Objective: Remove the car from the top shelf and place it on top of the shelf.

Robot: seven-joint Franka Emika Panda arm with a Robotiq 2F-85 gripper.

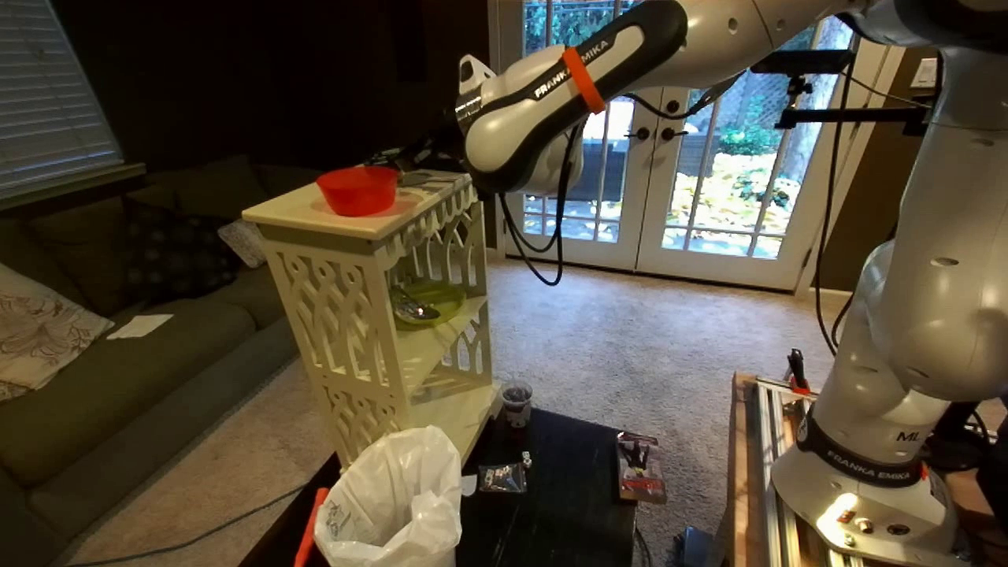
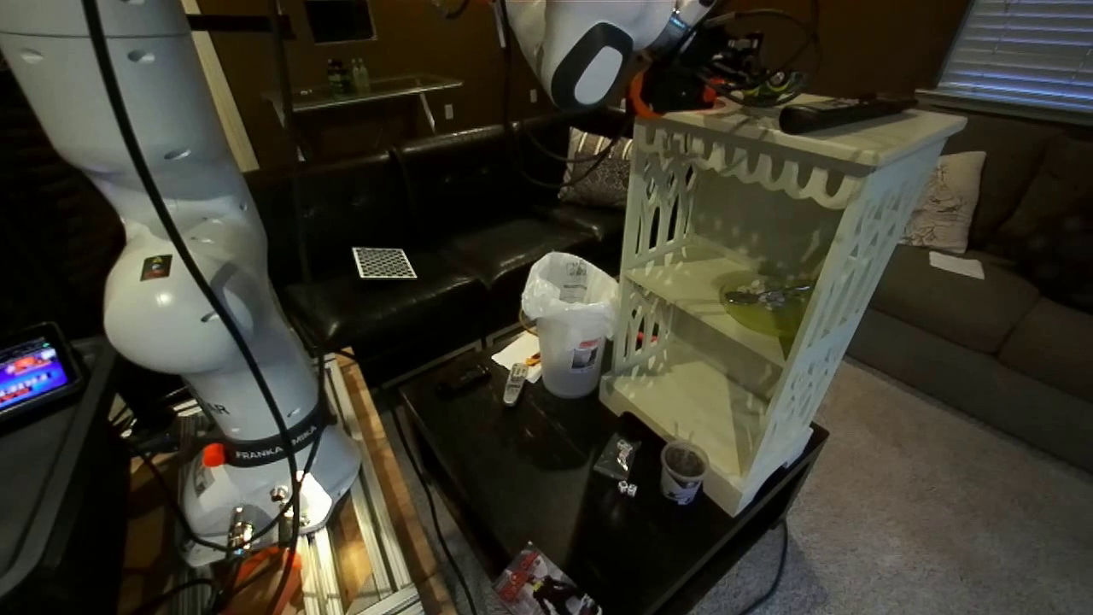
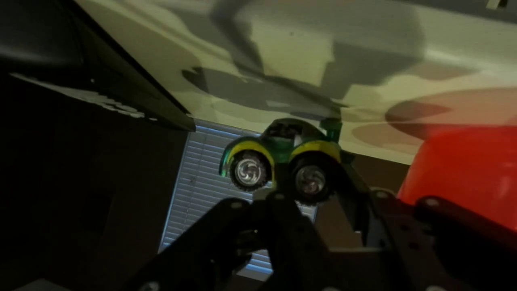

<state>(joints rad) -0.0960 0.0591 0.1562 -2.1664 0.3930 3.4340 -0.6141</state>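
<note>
The cream-white shelf (image 1: 287, 209) with lattice sides shows in both exterior views (image 2: 909, 132). Its flat top (image 3: 291, 52) fills the upper part of the wrist view, which looks upside down. The green and yellow toy car (image 3: 282, 149) has large wheels with silver hubs. My gripper (image 3: 317, 178) is opening on the car around one wheel end. The car is close to the shelf top, its roof side facing the surface; contact cannot be told. In an exterior view the car (image 2: 779, 83) shows small beside the gripper (image 2: 734, 64). In an exterior view the gripper (image 1: 409, 153) is dark and the car cannot be made out.
A red bowl (image 1: 361, 193) stands on the shelf top, also close on the right in the wrist view (image 3: 468, 173). A long black object (image 2: 837, 113) lies on the top. A green plate (image 1: 449, 303) holds shiny items inside the shelf. A lined bin (image 2: 572, 350) stands beside it.
</note>
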